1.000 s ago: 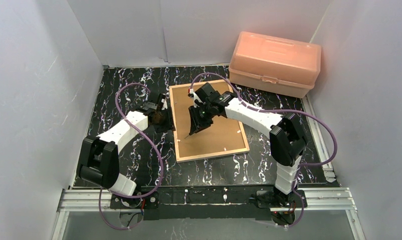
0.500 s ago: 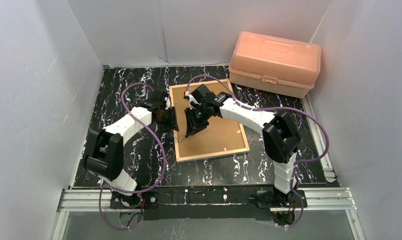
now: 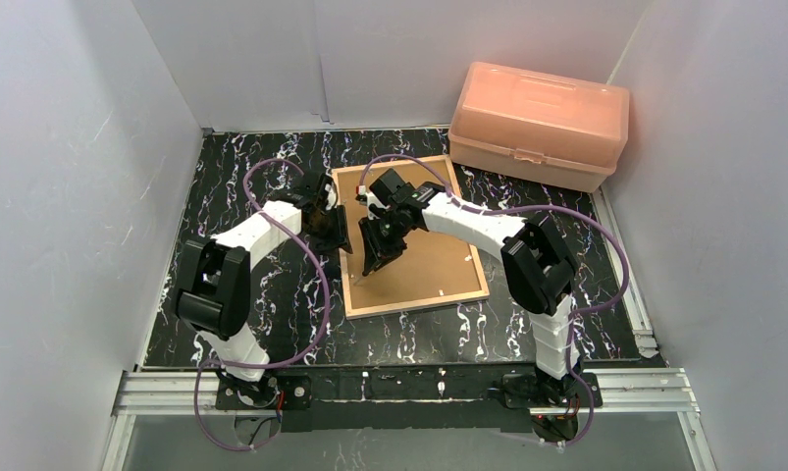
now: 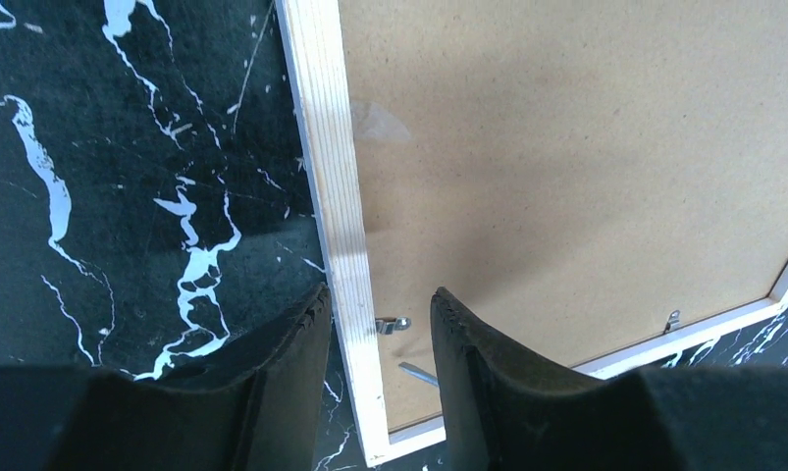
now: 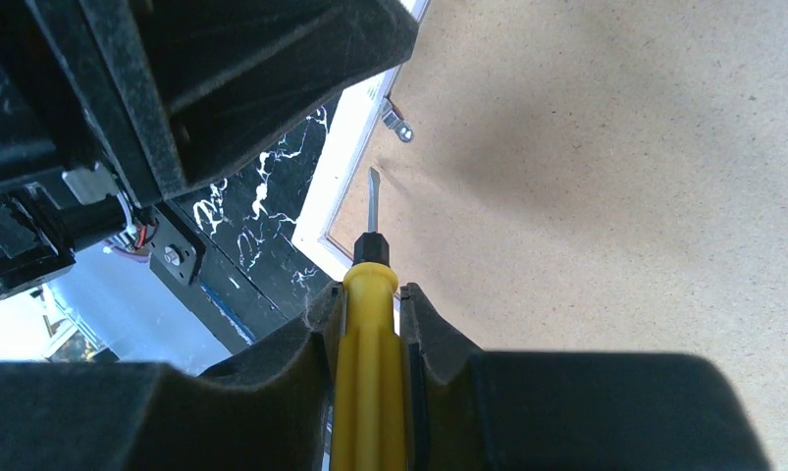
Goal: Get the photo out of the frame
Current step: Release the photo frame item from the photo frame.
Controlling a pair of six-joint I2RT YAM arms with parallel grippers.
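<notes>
The frame (image 3: pixel 419 301) lies face down on the table, its light wood edge (image 4: pixel 331 177) around a plain brown backing board (image 3: pixel 429 260). The photo is hidden under the board. My left gripper (image 3: pixel 337 230) is open, its jaws astride the frame's left edge (image 4: pixel 375 329), near a small metal tab (image 4: pixel 393 323). My right gripper (image 3: pixel 380 245) is shut on a yellow-handled screwdriver (image 5: pixel 370 373). Its blade tip (image 5: pixel 372 186) hovers over the board just inside the frame's left edge (image 5: pixel 342 186), a little short of the metal tab (image 5: pixel 399 126).
A pink plastic box (image 3: pixel 539 123) stands at the back right, beyond the frame's far corner. White walls enclose the black marble table (image 3: pixel 242 167) on three sides. Another metal tab (image 4: pixel 672 319) sits on a further frame edge.
My left arm has barely moved and its gripper still sits at the frame's left edge. My right gripper has moved the screwdriver only slightly left, toward that same edge.
</notes>
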